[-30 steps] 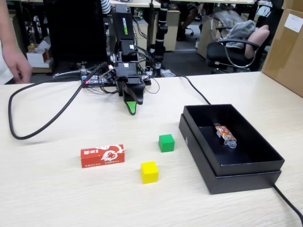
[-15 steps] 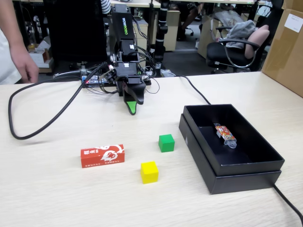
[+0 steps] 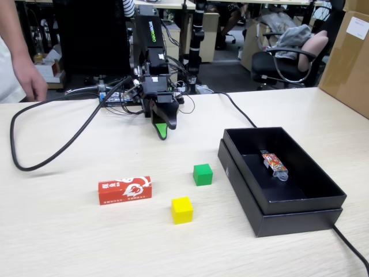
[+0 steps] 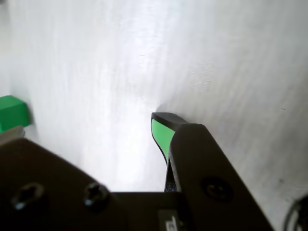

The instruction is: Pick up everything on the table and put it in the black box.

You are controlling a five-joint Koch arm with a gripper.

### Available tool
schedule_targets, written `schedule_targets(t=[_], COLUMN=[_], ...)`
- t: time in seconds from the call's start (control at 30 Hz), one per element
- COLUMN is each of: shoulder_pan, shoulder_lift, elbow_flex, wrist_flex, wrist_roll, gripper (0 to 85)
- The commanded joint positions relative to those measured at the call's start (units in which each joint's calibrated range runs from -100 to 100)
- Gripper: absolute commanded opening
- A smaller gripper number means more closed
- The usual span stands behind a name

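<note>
Progress: nothing boxed | red carton (image 3: 125, 190), green cube (image 3: 202, 173), yellow cube (image 3: 181, 209) lie on table (image 3: 69, 236) | I see only a packet (image 3: 273, 163) in black box (image 3: 300, 193) | gripper (image 3: 162, 132) empty, closed or nearly so.

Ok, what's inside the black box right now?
In the fixed view, one small orange snack packet lies on the floor of the black box. The near wall hides a strip of the floor, so anything there can't be seen.

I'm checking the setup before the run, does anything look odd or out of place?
Only one thing: an orange snack packet already lies inside the black box, while the red carton, green cube and yellow cube sit outside it.
</note>
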Motion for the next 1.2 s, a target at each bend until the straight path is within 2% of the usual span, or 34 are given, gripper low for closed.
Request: schedule_targets(t=[0.0,0.37,0.5,0.7,0.8,0.93,1.17], shoulder_pan=[0.54,1.22,4.30,3.91,2.69,2.05,3.71], shoulder_lift=[-0.64,-0.64,1.08,2.00,1.43,0.17,2.12], elbow_flex=[6.57,26.42,39.12,45.65,48.64,51.36,53.99], wrist_flex=[-14.22,-34.00,-43.08,-46.01,-47.83,-48.00,-48.00], wrist_roll=[0.29,1.90,5.32,5.62,5.76,5.76,5.62], gripper=[50.0,49.7,52.5,57.4,48.8,49.2,49.6])
